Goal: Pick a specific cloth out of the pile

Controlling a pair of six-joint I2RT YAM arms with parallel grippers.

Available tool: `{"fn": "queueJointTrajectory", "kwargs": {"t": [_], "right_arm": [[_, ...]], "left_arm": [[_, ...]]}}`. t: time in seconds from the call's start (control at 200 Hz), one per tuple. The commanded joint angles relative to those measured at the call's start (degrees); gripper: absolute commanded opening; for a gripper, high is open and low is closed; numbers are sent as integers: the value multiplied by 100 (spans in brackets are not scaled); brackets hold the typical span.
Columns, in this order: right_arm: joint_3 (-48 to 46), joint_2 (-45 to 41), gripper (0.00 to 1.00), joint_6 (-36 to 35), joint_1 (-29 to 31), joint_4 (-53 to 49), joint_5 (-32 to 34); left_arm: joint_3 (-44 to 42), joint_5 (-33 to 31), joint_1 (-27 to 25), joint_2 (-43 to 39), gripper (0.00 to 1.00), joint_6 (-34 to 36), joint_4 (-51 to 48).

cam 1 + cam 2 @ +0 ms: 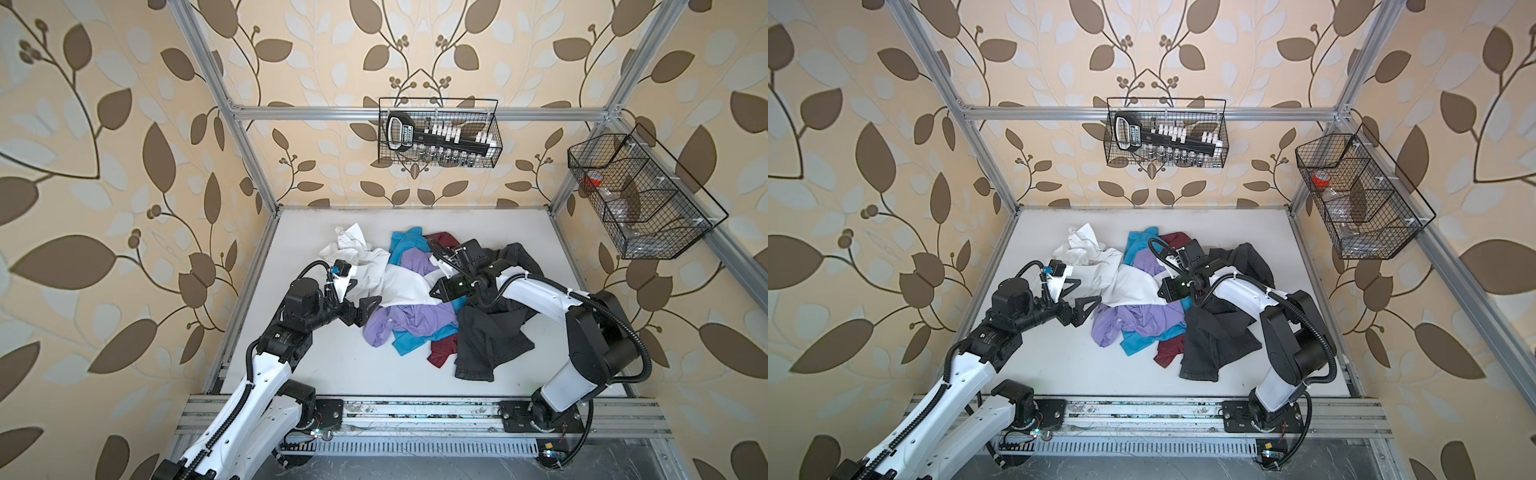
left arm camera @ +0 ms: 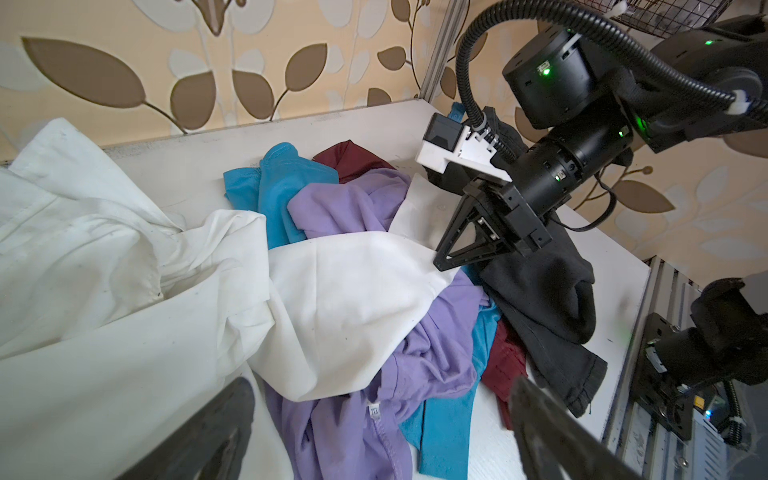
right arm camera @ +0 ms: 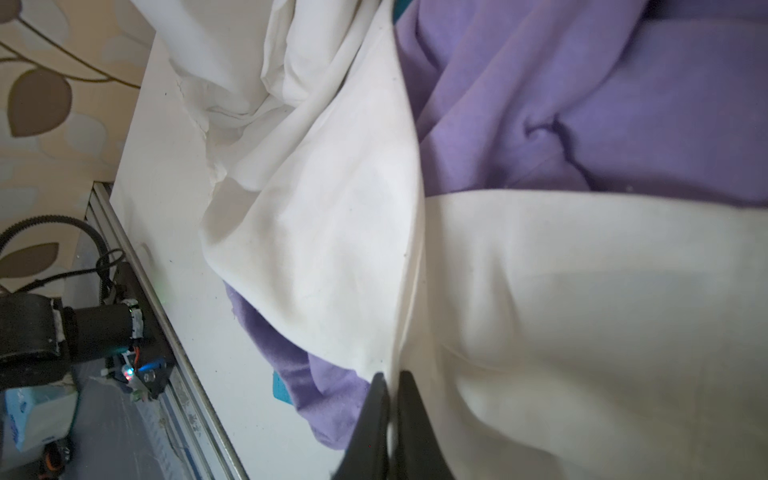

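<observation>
R tool point(image 3: 390, 409) tight on white shirt point(image 3: 561, 311); lilac shirt point(image 2: 436, 353) tag point(image 2: 375, 411) prob. "XXL"

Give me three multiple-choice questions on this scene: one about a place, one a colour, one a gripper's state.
1. In a top view, the dark grey garment lies at the pile's: A) right B) left C) middle.
2. The shirt showing a size tag is: A) maroon B) lilac C) turquoise.
3. The right gripper is: A) open B) shut on the white shirt C) shut on maroon cloth.
Answers: A, it lies by the right arm; B, the tag hangs on the lilac shirt; B, its fingers pinch a white fold.
</observation>
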Motion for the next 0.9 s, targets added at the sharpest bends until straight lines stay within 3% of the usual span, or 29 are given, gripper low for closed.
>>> {"fn": "queueJointTrajectory", "kwargs": {"t": [0.0, 0.25, 0.54, 0.705, 0.895], "right_arm": [[-23, 78, 0, -28, 42, 3, -186], [364, -178, 0, 55, 122, 31, -183], [1844, -275, 0, 249, 456, 651, -449], [3069, 527, 0, 452, 727, 1120, -1054], [5280, 2327, 0, 874, 1036, 1191, -1888]], "left_arm": [[53, 133, -64, -10, 95, 67, 159], [47, 108, -64, -44, 95, 70, 159], [-13, -57, -64, -207, 95, 36, 210], [-35, -291, -64, -301, 95, 17, 206], [-199, -542, -64, -616, 94, -1, 362]]}}
